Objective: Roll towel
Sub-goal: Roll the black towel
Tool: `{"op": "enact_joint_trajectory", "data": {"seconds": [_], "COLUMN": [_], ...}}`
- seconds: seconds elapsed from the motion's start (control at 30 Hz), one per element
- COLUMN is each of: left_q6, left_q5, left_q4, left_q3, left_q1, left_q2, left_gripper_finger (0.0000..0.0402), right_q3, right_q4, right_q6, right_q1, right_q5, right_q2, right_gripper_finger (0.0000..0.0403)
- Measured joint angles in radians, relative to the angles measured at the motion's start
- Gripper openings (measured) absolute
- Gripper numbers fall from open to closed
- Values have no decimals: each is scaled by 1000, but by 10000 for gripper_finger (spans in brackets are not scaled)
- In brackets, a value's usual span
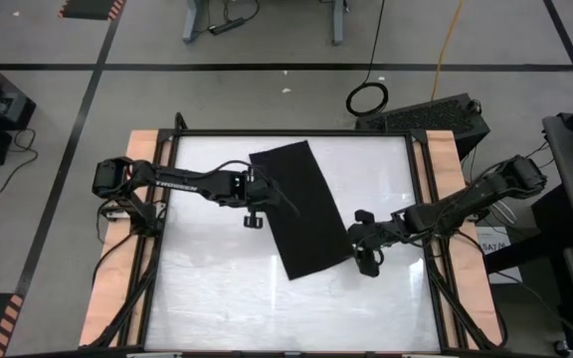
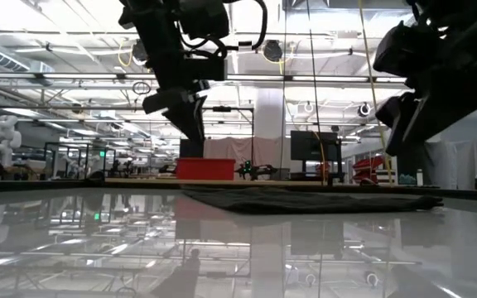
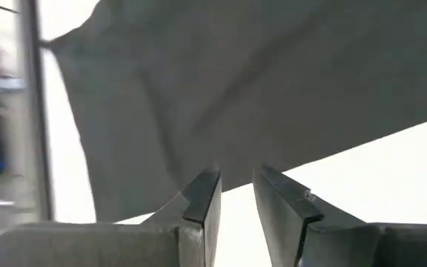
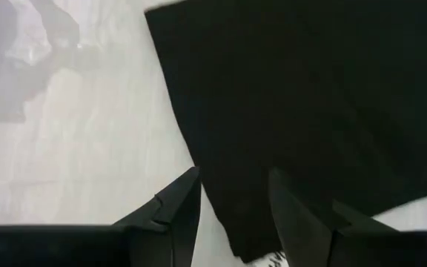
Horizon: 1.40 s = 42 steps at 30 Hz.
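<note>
The towel (image 1: 301, 209) lies flat and unrolled, slanting from the table's (image 1: 217, 298) far edge toward its middle; rolling has not begun, I judge; the left gripper (image 1: 252, 221) hovers at its left long edge, the right gripper (image 1: 368, 267) at its near right corner, both with fingers apart and empty; next, pinch the near end; bare tabletop nearer gives room
</note>
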State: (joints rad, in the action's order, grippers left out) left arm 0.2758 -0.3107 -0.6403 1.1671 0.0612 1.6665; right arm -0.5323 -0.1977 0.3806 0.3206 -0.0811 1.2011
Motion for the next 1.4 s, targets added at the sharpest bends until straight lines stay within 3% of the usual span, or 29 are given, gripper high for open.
{"op": "enact_joint_trajectory", "data": {"seconds": [0.17,0.3,0.63,0.93,1.13,1.4], "left_q6": [-93,-114,-101,23,165,176], "left_q5": [165,175,227,179,58,-11], "left_q4": [47,74,140,139,124,-26], "left_q3": [-5,-18,-17,-11,-12,61], "left_q1": [-5,-17,-18,-19,-18,-28], "left_q2": [4,31,190,251,247,239], "left_gripper_finger": [89,89,89,89,89,89], "right_q3": [-1,-1,-1,-4,-3,1], "right_q4": [-1,2,152,365,572,502], "right_q6": [-63,-103,-92,22,65,-37], "right_q1": [0,-4,-20,7,62,70], "right_q5": [-41,-128,-76,-8,3,-73], "right_q2": [6,19,206,383,468,381], "right_gripper_finger": [150,150,150,150,150,150]}}
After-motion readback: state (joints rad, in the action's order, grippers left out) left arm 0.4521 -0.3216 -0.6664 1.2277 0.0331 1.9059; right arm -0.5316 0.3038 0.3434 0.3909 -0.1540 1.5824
